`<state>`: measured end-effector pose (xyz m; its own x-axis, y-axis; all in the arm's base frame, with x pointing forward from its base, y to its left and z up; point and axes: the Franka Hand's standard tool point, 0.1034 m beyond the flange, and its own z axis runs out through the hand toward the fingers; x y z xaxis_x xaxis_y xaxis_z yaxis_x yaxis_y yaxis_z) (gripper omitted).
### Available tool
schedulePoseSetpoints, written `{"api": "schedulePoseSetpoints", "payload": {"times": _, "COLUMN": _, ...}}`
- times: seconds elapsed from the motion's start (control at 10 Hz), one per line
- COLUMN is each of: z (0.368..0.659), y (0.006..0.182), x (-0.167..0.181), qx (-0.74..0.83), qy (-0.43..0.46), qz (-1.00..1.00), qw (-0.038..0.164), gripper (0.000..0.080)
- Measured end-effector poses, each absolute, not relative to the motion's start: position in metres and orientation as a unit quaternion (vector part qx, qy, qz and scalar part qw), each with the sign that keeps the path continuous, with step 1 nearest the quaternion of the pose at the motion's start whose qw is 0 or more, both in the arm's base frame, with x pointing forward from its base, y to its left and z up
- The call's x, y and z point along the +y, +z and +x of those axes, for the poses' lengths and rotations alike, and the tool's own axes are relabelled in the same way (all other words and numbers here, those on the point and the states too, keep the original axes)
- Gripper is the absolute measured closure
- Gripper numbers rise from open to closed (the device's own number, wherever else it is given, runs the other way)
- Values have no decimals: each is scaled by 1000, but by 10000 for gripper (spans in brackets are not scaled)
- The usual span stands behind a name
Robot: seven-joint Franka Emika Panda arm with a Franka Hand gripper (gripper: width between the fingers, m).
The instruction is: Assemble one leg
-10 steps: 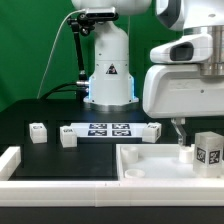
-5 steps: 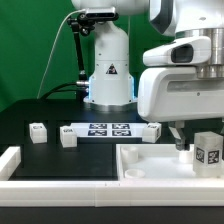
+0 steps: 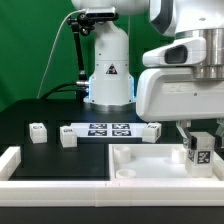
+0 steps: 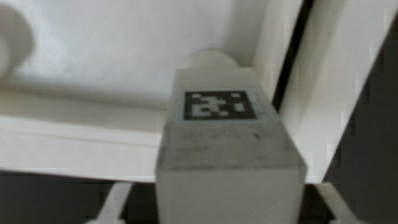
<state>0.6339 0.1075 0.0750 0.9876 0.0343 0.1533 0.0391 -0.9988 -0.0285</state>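
Observation:
The leg point(image 3: 200, 150), a small white post with a square tag, stands upright on the large white rimmed panel point(image 3: 125, 152) at the exterior view's right. My gripper point(image 3: 200, 140) has come down over it, one finger on each side. In the wrist view the leg point(image 4: 222, 140) fills the middle with its tag facing the camera. The fingers point(image 4: 118, 205) show beside it. The jaws are closed on the leg.
Three more small white legs stand on the black table: two at the exterior view's left point(image 3: 38, 131) point(image 3: 68, 138) and one by the panel point(image 3: 150, 133). The marker board point(image 3: 105, 129) lies between them. A white rim piece point(image 3: 10, 160) sits at the front left.
My gripper has hardly moved, but it has closed on the leg, with the fingers now on either side of it.

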Motion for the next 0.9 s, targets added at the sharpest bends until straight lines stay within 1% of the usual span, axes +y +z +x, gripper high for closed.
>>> {"api": "schedulePoseSetpoints", "payload": {"times": 0.2, "z": 633, "y": 75, "x": 108, "qx": 100, "qy": -84, "qz": -991, "qw": 33, "gripper": 509}}
{"api": "schedulePoseSetpoints", "payload": {"times": 0.4, "z": 632, "y": 74, "x": 109, "qx": 200, "qy": -80, "qz": -975, "qw": 44, "gripper": 505}}
{"api": "schedulePoseSetpoints", "payload": {"times": 0.7, "z": 633, "y": 74, "x": 104, "qx": 304, "qy": -77, "qz": -948, "qw": 52, "gripper": 491}}
{"api": "schedulePoseSetpoints", "payload": {"times": 0.9, "z": 633, "y": 74, "x": 104, "qx": 342, "qy": -80, "qz": -935, "qw": 52, "gripper": 486}}
